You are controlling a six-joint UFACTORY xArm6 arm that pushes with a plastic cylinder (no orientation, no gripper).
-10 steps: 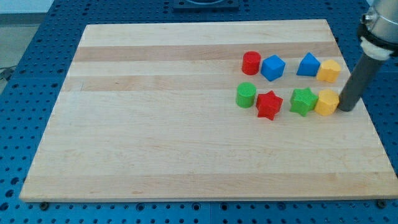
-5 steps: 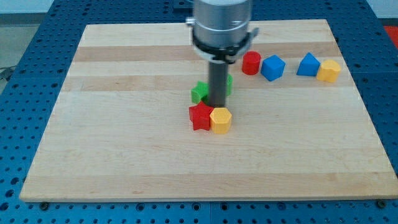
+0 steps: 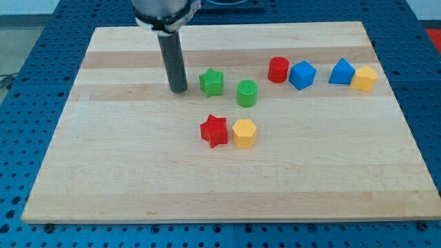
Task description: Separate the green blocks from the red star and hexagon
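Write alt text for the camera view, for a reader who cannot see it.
My tip rests on a wooden board, just left of a green star block and green cylinder block. Below them a red star block stands just left of a yellow hexagon block. At upper right are a red cylinder, two blue blocks and another yellow block.

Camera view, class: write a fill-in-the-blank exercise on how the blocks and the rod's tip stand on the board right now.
1. My tip stands to the view's ____ of the green star.
2. The red star stands beside the ____ hexagon.
3. The green cylinder lies toward the view's ____ from the red star.
4. The red cylinder sits beside a ____ block.

Missing words: left; yellow; top; blue
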